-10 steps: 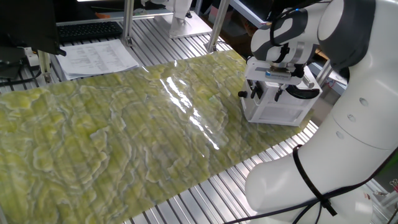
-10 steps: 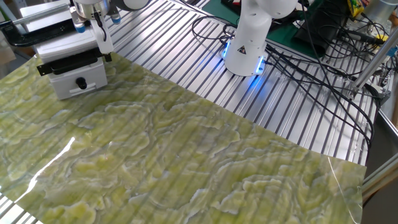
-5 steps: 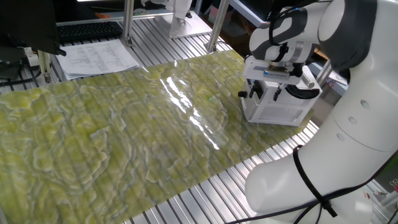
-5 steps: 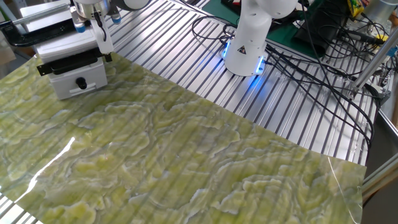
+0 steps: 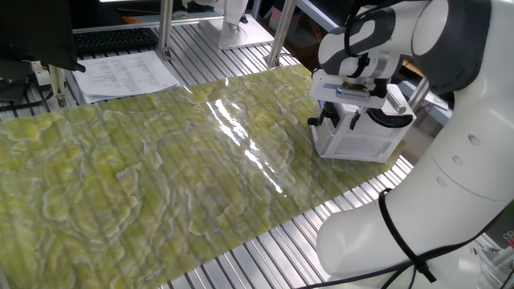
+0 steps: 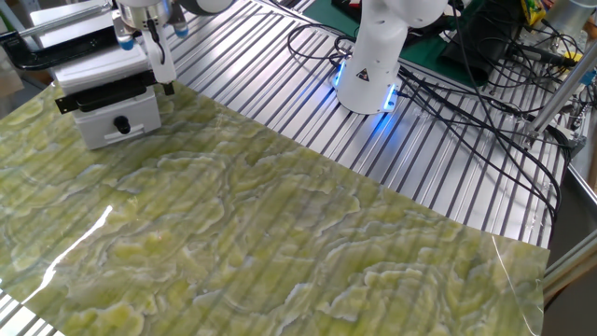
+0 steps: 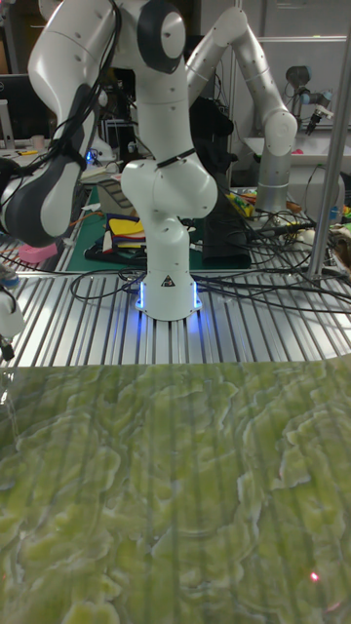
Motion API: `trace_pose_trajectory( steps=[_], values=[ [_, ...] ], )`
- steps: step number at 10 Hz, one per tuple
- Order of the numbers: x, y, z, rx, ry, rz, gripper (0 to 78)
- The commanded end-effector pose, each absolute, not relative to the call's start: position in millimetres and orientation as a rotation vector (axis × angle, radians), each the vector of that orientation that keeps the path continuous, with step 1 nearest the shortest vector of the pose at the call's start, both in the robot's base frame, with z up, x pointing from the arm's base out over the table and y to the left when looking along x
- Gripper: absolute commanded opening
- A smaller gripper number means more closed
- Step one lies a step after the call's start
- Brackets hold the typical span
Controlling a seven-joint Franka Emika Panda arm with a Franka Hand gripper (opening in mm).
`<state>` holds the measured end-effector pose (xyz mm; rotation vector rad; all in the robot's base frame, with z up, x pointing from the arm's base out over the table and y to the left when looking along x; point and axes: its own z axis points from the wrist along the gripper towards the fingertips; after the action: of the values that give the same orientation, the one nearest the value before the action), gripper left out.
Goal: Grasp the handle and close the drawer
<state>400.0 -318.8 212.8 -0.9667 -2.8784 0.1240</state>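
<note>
Mat [image 5: 161,177]: mottled yellow-green, wavy marbled pattern.
Worktop [image 6: 280,84]: silver, ribbed with parallel slats.
Cabinet [image 6: 117,117]: white, with a black round knob.
Arm [image 7: 166,195]: white with black joints; blue glow at base.
Pincer [image 5: 345,112]: white body, dark fingers.

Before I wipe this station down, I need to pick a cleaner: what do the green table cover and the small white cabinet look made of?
The green table cover looks like glossy plastic or vinyl sheet printed with a marbled pattern: it carries bright glare streaks and lies thin over the ribbed metal table. The small white cabinet looks like matte moulded plastic with a black knob, though painted metal can't be excluded.
</note>
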Motion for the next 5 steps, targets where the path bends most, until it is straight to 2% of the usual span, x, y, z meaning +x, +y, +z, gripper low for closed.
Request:
trace_pose_trajectory(
  steps=[1, 5],
  values=[
    [400.3, -305.3, 222.0, -0.986, -2.864, 0.134, 77.4],
    [400.8, -283.6, 235.9, -0.936, -2.881, 0.076, 77.4]
  ],
)
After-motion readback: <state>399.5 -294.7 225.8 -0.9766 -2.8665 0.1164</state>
